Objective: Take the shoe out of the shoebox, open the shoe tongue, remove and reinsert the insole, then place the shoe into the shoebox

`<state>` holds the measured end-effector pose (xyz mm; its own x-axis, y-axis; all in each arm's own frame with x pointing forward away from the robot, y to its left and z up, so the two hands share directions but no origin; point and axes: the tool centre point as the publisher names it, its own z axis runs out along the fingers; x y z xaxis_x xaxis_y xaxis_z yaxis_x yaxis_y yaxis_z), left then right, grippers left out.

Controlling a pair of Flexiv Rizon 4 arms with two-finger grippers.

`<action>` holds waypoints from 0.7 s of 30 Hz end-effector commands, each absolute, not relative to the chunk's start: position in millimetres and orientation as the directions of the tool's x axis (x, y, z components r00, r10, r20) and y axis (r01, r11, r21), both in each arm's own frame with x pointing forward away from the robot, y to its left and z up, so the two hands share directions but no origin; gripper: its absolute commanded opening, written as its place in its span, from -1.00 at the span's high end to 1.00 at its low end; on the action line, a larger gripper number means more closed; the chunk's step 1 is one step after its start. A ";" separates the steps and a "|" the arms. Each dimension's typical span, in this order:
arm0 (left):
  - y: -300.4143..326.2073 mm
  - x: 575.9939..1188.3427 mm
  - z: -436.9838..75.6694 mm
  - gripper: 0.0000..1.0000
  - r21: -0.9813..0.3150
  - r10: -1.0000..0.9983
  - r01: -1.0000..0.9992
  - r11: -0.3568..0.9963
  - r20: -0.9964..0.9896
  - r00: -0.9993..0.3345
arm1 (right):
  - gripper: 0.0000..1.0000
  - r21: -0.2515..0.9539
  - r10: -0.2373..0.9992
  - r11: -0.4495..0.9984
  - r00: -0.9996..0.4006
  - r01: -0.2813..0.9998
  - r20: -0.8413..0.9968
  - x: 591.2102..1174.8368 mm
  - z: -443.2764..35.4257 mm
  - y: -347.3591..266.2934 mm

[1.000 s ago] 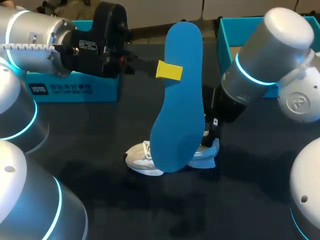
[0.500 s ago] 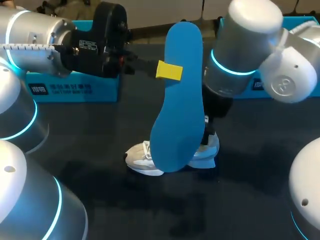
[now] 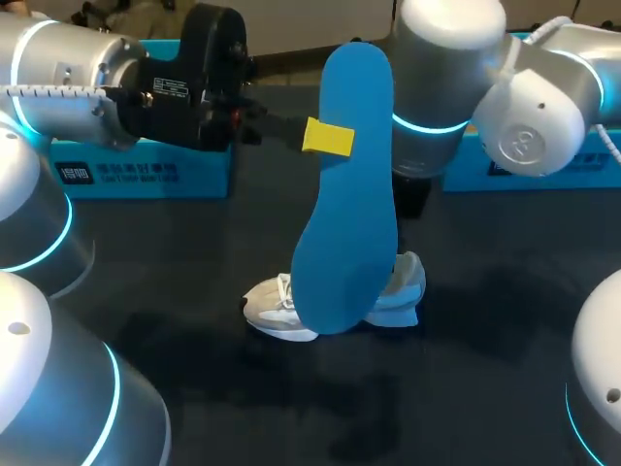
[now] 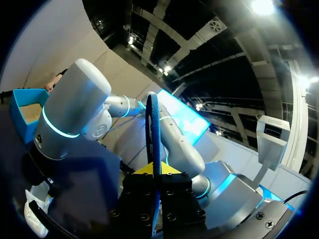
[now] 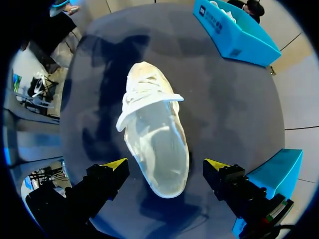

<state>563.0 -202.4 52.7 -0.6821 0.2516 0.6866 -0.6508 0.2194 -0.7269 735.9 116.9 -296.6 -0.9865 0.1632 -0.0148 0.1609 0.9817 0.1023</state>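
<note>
left gripper [image 3: 328,138] clamps the flat blue foam insole [image 3: 349,194], long axis upright, broader end down. the white lace-up sneaker [image 5: 152,134] lies on the dark table [image 3: 194,252], toe toward my left, its heel below the right gripper [image 5: 166,164], whose fingers are wide apart.

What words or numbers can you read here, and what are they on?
Blue shoebox: white print on its side, too blurred to read.
Left gripper: white sticker on its black body, too small to read.
Other blue box: white mark, too blurred.
</note>
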 end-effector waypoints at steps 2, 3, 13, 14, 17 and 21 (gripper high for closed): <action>-202.6 562.5 52.0 1.00 -0.727 0.250 -0.651 0.220 0.687 -0.682 | -1.00 0.088 0.153 0.985 -0.988 0.151 -0.006 748.6 -307.1 128.1; -202.6 562.5 52.0 1.00 -0.727 0.250 -0.651 0.220 0.687 -0.682 | -1.00 0.088 0.152 0.985 -0.988 0.151 -0.005 749.8 -308.3 128.3; -202.6 562.5 52.0 1.00 -0.727 0.250 -0.651 0.220 0.687 -0.682 | -1.00 0.085 0.140 0.986 -0.990 0.140 0.012 765.3 -336.0 128.3; -202.6 562.5 52.0 1.00 -0.727 0.250 -0.651 0.220 0.687 -0.682 | -1.00 0.085 0.138 0.987 -0.990 0.139 0.014 766.0 -338.6 128.1; -202.6 562.5 52.0 1.00 -0.727 0.250 -0.651 0.220 0.687 -0.682 | -1.00 0.080 0.141 0.986 -0.990 0.143 0.032 768.3 -350.0 127.4; -202.6 562.5 52.0 1.00 -0.727 0.250 -0.651 0.220 0.687 -0.682 | -1.00 0.086 0.133 0.987 -0.990 0.137 0.046 770.2 -361.9 128.6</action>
<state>563.0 -202.4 52.7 -0.6821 0.2515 0.6866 -0.6507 0.2194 -0.7269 765.5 124.7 -348.4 -0.9902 0.1350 0.0351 0.1376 0.9865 0.0892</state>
